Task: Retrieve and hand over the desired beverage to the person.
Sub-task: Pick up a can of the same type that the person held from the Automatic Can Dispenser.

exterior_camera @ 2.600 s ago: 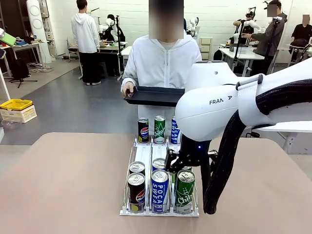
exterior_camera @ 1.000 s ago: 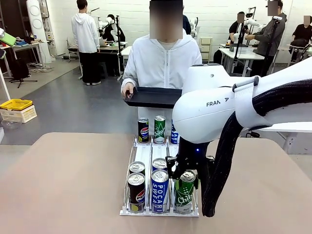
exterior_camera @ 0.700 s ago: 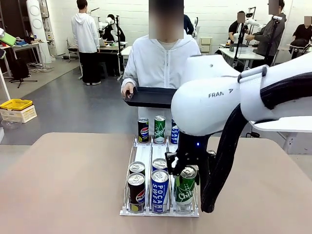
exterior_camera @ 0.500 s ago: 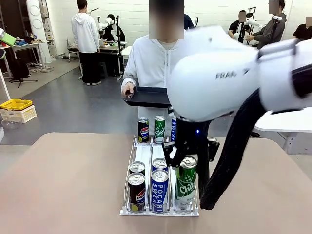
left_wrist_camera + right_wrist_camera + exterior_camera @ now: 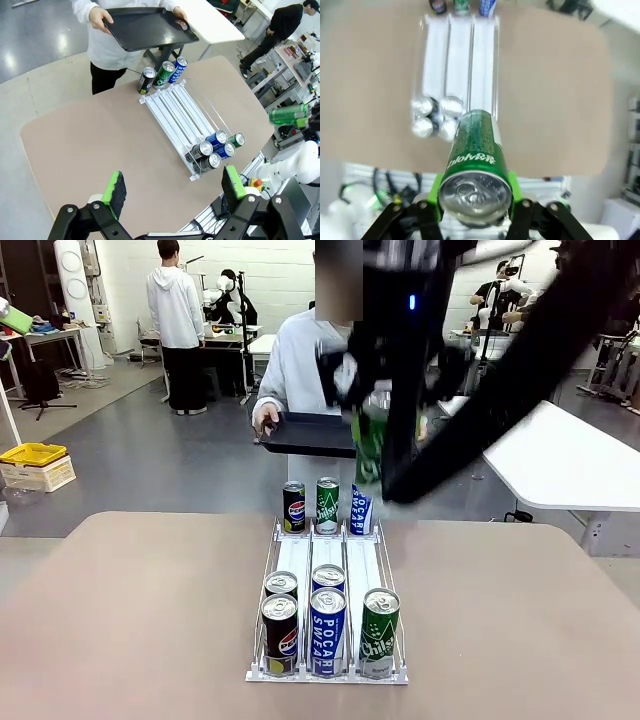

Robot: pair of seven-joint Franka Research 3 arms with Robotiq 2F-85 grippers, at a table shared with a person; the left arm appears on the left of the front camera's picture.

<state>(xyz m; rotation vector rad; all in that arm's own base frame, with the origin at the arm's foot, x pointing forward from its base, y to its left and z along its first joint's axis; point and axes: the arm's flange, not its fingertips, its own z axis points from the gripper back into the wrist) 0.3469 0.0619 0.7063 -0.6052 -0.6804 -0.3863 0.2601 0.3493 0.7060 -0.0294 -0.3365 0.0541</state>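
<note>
Above table (image 5: 130,610), right tool (image 5: 476,194), green can (image 5: 368,445) blurred.

The right claw (image 5: 476,194) clamps a green can (image 5: 476,150) between its green pads (image 5: 436,191), lid toward the camera. Well beyond the claw lies the desk (image 5: 555,90) with a white 3-lane rack (image 5: 457,55). 4 can tops (image 5: 435,117) cluster at the rack end nearer the claw, and 3 blurred cans (image 5: 462,6) stand at the farther end.

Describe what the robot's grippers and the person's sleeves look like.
Left gripper: black linkage tipped with green pads. Right gripper: same black frame and green pads, with a thick black cable sleeve behind. The person wears long white sleeves.
</note>
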